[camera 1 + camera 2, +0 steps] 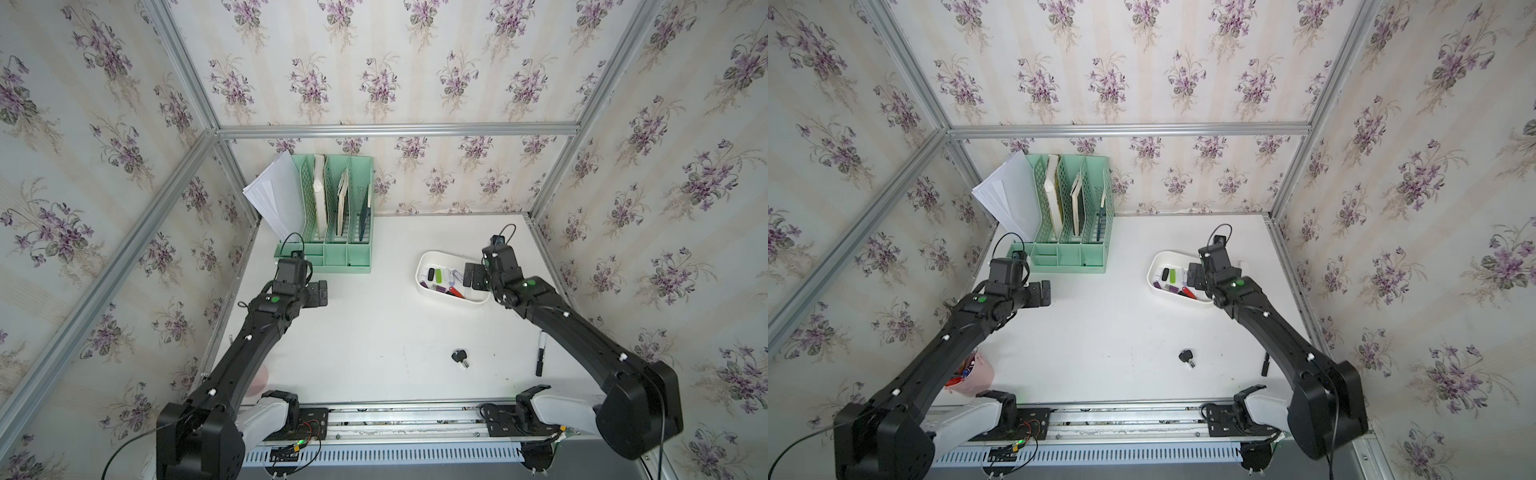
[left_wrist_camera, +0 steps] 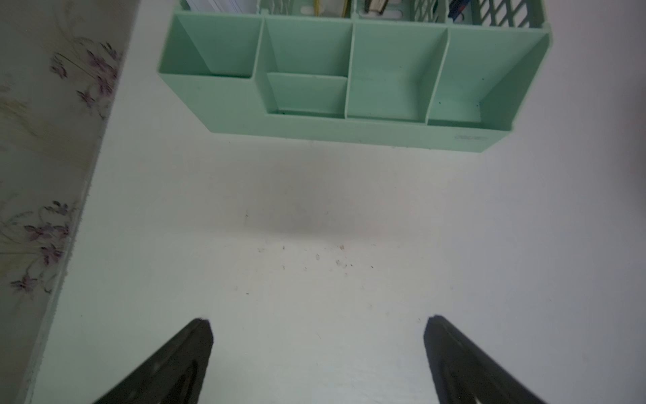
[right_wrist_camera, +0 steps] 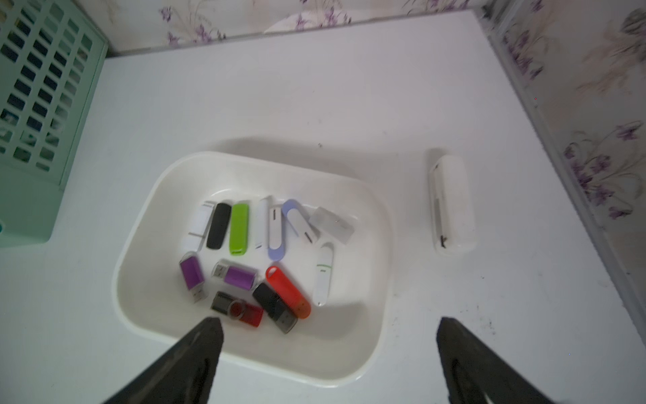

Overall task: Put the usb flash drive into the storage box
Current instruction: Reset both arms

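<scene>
The storage box (image 3: 316, 346) is a shallow white tub at the right back of the table, seen in both top views (image 1: 428, 257) (image 1: 1158, 259). Several usb flash drives lie in it, among them a red swivel one (image 3: 244, 312), a green one (image 3: 239, 229) and a purple one (image 3: 191, 273). My right gripper (image 3: 328, 320) hovers open over the box's near edge (image 1: 473, 276), holding nothing. My left gripper (image 2: 318, 320) stands open and empty above bare table at the left (image 1: 320, 293).
A mint-green file organizer (image 1: 332, 232) (image 2: 349, 87) stands at the back left. A white oblong case (image 3: 452, 206) lies beside the box. A small black key-like object (image 1: 460, 358) and a black marker (image 1: 540, 353) lie near the front. A pink cup (image 1: 971, 376) sits front left.
</scene>
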Controlling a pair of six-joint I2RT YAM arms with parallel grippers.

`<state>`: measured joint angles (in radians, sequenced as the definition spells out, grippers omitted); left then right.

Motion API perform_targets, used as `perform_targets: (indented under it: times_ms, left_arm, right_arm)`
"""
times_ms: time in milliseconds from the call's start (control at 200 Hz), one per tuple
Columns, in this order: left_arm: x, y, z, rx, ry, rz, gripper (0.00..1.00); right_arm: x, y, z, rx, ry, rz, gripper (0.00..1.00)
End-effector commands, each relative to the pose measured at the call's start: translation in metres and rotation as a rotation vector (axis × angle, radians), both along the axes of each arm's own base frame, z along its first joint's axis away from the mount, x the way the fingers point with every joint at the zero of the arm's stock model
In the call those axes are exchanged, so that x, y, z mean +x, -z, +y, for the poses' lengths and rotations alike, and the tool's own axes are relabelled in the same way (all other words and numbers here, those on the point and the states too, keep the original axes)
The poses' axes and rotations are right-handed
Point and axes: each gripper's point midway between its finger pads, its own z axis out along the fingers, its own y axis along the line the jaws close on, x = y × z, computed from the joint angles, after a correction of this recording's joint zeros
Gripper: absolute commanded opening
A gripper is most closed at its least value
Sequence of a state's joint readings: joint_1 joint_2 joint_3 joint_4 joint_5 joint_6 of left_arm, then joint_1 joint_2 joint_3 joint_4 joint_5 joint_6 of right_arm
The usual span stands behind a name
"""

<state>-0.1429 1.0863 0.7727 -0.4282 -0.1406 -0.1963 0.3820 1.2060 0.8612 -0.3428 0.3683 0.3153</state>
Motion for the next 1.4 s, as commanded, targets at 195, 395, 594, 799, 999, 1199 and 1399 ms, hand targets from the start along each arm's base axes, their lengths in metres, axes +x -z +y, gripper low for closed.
perform_targets:
  times_ms: [195, 395, 594, 799, 999, 1199, 1399]
  left_arm:
    - [0.022, 0.002, 0.037, 0.149, -0.151, -0.435, 0.99]
    - [0.045, 0.019, 0.035, 0.272, -0.064, -0.442, 0.99]
    - [0.070, 0.051, 0.020, 0.211, 0.028, -0.447, 0.99]
    - [0.076, 0.056, 0.029, 0.186, -0.014, -0.380, 0.99]
    - [0.077, 0.056, 0.032, 0.183, -0.026, -0.380, 0.99]
    - [0.076, 0.056, 0.032, 0.184, -0.026, -0.380, 0.99]
    - [0.076, 0.056, 0.032, 0.184, -0.026, -0.380, 0.99]
  right_arm:
    - [-0.016, 0.004, -0.061, -0.104, 0.252, -0.370, 1.00]
    - [-0.012, 0.014, -0.065, -0.136, 0.203, -0.491, 1.00]
    - [-0.007, 0.019, -0.072, -0.175, 0.149, -0.624, 1.00]
    - [0.017, 0.039, -0.080, -0.060, 0.060, -0.631, 1.00]
    - [-0.002, 0.025, -0.094, -0.051, 0.120, -0.740, 1.00]
    - [0.031, 0.047, -0.080, -0.053, 0.043, -0.575, 1.00]
    - [0.028, 0.040, -0.083, -0.058, 0.058, -0.618, 1.00]
